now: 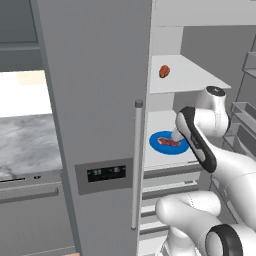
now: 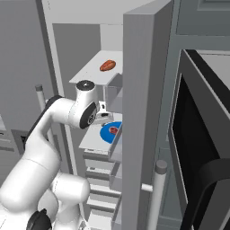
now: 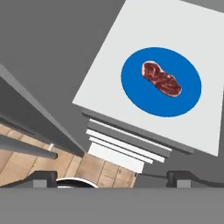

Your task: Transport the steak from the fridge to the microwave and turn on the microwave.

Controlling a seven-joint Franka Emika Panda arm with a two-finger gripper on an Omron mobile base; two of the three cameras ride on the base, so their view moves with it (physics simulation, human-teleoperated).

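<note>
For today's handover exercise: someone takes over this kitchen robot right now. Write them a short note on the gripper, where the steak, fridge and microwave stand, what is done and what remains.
Gripper: empty, jaws open, poised above the fridge shelf, short of the steak.
Steak: lies on a blue plate on the white middle shelf of the fridge. A small orange-brown item sits on the shelf above.
Fridge: right door open, left door shut.
Microwave: to the right, door apparently swung open.
Done: fridge opened, arm reached in.
Left: grasp the steak, carry it to the microwave, close it, switch it on.
</note>
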